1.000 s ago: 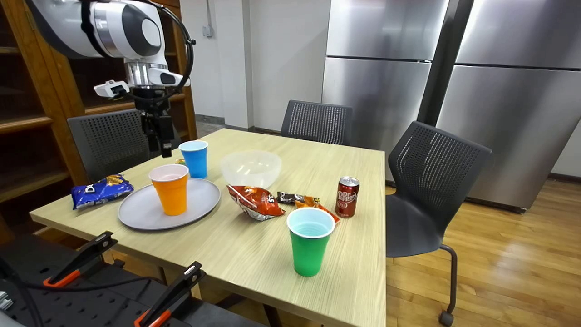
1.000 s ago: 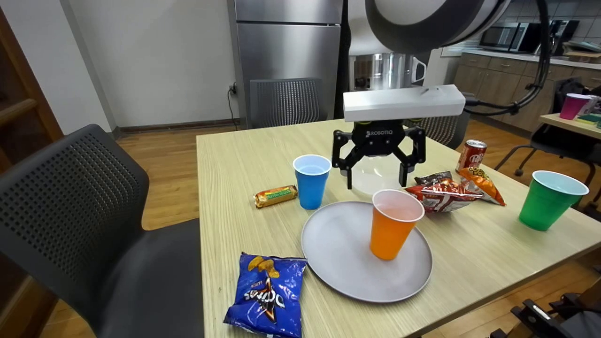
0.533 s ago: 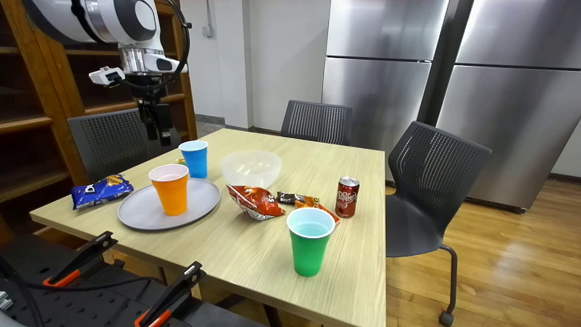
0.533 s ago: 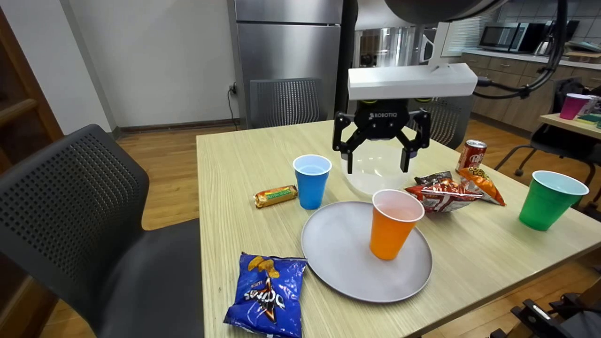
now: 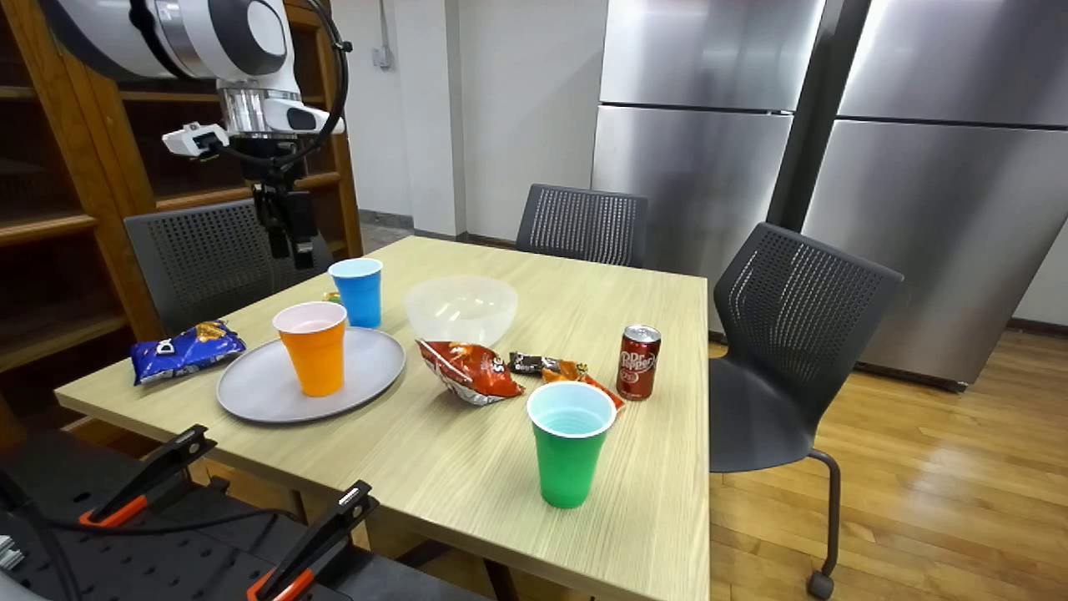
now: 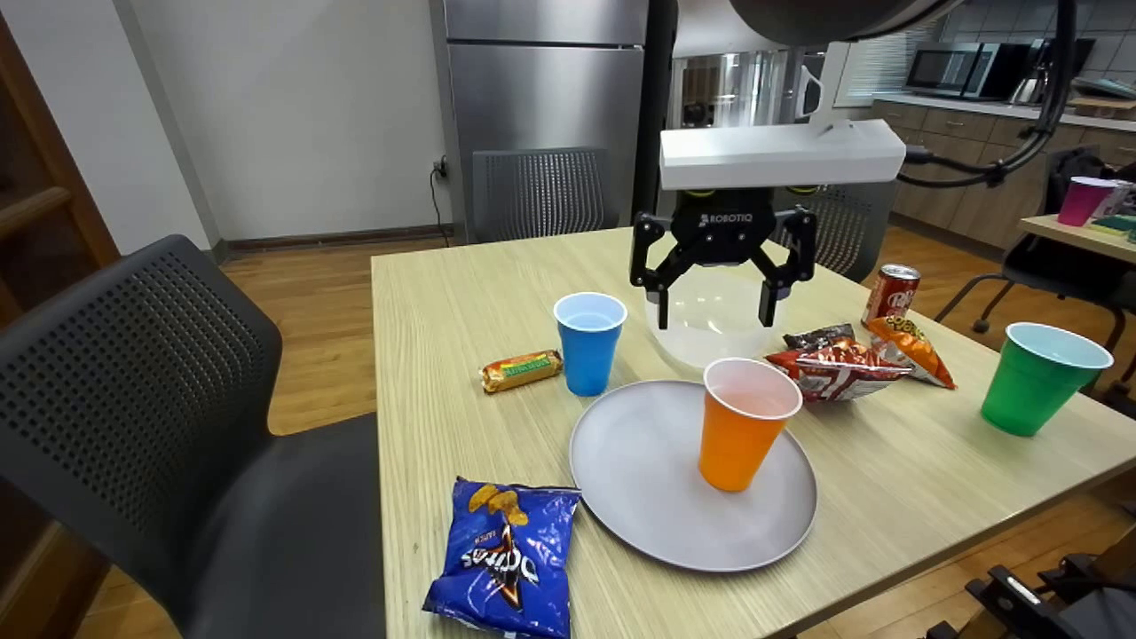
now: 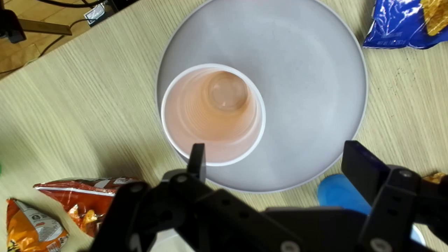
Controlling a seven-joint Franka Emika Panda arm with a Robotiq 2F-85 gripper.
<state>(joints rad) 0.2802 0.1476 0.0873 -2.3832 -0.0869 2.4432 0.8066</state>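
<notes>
Spread wide, my jaws hang above the table (image 6: 444, 302), the two fingers of my gripper (image 6: 715, 316) pointing down, clear of the things below. The orange cup (image 6: 744, 435) stands mouth up on the plate (image 6: 630, 479), close to the middle of it. From my wrist view, one finger (image 7: 198, 159) passes in front of that cup's rim, while the other crosses the plate's edge and hides part of the blue cup (image 6: 588, 359). The blue cup stands on the table just beside the plate, with a wrapped bar (image 6: 522, 371) at its side; whether those two touch, I cannot tell. The bowl (image 5: 461, 313), pale and see-through, shows behind my fingers in an exterior view. Near it lie the red bag (image 5: 471, 373), a dark packet (image 5: 534, 364) and an orange bag (image 6: 914, 351), the red one closest to the bowl. Past them stand the can (image 5: 639, 365) and the green cup (image 5: 570, 455), both well away from me. On the plate's opposite side the blue bag (image 6: 506, 559) lies close to its edge. Dark chairs (image 5: 801, 321) stand around the table, with fridges (image 5: 701, 167) behind.
</notes>
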